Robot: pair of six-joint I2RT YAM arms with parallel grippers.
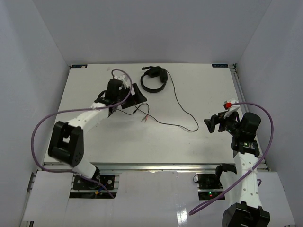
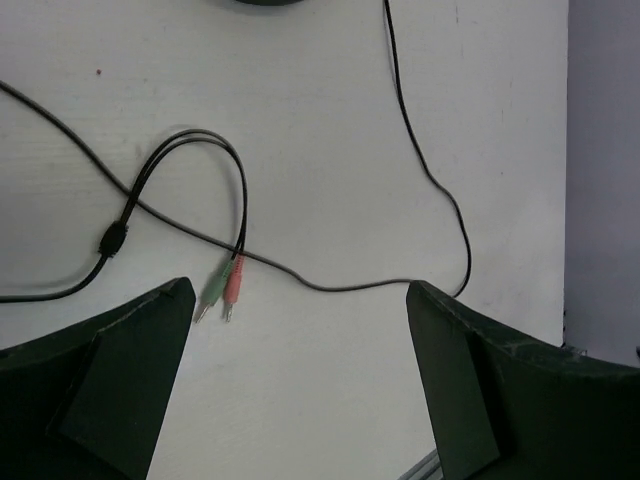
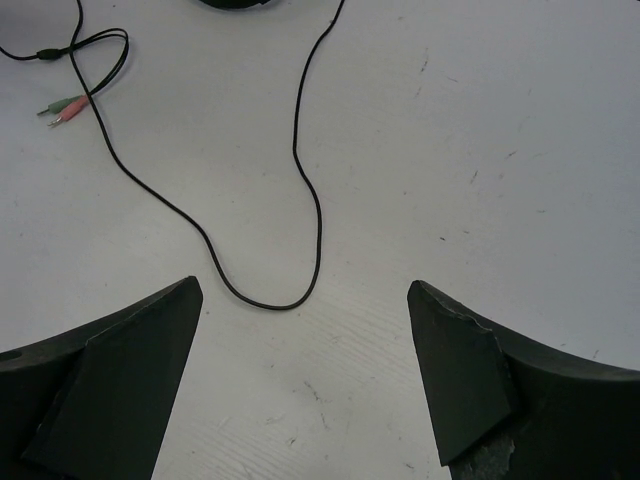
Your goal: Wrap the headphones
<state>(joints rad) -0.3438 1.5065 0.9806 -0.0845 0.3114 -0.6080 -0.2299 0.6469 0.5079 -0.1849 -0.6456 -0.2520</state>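
The black headphones (image 1: 154,79) lie at the back middle of the white table. Their thin cable (image 1: 182,106) runs right and forward, bends near the right arm, then comes back left to the green and pink plugs (image 1: 144,118). My left gripper (image 1: 136,98) hovers open just behind and left of the plugs; in the left wrist view the plugs (image 2: 225,285) lie near the left fingertip (image 2: 170,310) of that gripper (image 2: 300,290), with nothing between the fingers. My right gripper (image 1: 213,124) is open, just right of the cable's bend (image 3: 270,300), which lies ahead of its empty fingers (image 3: 305,285).
White walls enclose the table (image 1: 118,137) on three sides. A metal rail (image 1: 236,90) runs along the right edge. Thick purple robot cables (image 1: 42,127) arc beside each arm. A split cable junction (image 2: 113,240) lies left of the plugs.
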